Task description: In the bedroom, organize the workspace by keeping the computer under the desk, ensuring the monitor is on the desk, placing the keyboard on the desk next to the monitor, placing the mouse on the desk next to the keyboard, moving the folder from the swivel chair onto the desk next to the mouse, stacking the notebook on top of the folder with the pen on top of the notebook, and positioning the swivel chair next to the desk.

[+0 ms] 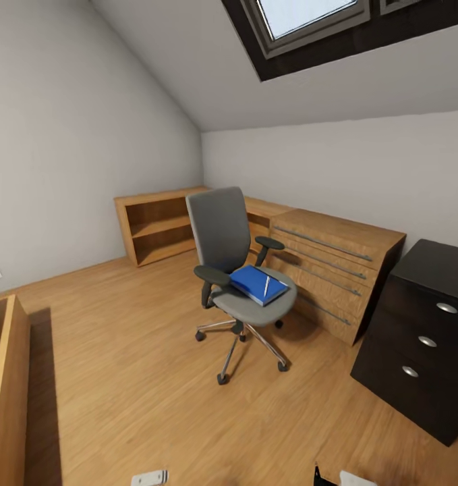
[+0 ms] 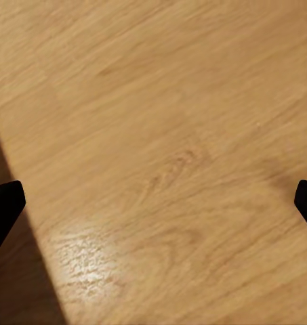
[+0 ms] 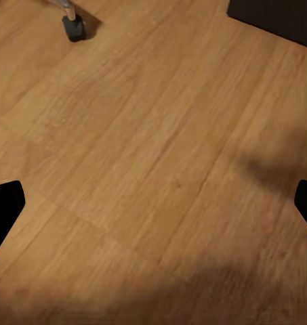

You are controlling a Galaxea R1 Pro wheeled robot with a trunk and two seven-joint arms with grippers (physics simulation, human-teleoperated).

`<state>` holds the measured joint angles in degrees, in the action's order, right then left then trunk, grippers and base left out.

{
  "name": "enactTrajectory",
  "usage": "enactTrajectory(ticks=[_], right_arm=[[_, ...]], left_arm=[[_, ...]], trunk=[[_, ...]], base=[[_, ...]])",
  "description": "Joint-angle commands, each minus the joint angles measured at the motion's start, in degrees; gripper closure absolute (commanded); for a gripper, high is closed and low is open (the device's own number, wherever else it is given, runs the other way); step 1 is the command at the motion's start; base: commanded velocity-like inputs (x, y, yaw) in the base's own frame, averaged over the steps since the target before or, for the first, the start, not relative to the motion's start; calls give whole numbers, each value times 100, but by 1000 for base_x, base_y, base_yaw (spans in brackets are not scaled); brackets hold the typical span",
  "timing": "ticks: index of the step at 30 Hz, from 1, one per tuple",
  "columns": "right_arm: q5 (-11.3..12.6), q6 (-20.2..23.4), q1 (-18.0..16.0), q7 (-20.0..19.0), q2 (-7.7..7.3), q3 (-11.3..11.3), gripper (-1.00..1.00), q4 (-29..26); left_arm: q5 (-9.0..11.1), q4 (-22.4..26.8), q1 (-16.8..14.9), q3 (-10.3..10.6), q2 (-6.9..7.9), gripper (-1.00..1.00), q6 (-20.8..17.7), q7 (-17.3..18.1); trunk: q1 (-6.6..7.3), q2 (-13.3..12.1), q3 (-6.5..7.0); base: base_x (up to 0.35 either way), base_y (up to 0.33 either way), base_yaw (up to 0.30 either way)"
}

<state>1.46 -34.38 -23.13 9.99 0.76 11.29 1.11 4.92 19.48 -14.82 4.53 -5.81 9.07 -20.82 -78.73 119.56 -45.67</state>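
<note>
Lying flat on the swivel chair [image 1: 239, 270], the folder [image 1: 255, 284] is angling toward the wooden chest [image 1: 336, 266]; both pincers [image 2: 153, 203] [image 3: 153, 203] are hanging released.

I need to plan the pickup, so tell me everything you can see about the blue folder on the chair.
The folder is a bright blue, flat rectangle with a thin white page edge showing along its side. It lies closed and flat on the grey seat of the swivel chair, turned at an angle to the seat, one corner reaching toward the front edge. A thin pale pen rests on its cover. Nothing else touches it.
</note>
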Motion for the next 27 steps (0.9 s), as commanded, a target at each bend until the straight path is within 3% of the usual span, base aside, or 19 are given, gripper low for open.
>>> enactTrajectory(ticks=[1, 27], right_arm=[[12, -27, 10, 3, 1, 4, -100, 12], [12, -25, 71, 3, -6, 5, -100, 12]], left_arm=[[53, -5, -4, 48, 5, -100, 23, -36], [54, -13, -4, 48, 18, -100, 24, -36]], trunk=[[24, -39, 13], [595, -1082, 480]], base=[[0, 0, 0], [0, 0, 0]])
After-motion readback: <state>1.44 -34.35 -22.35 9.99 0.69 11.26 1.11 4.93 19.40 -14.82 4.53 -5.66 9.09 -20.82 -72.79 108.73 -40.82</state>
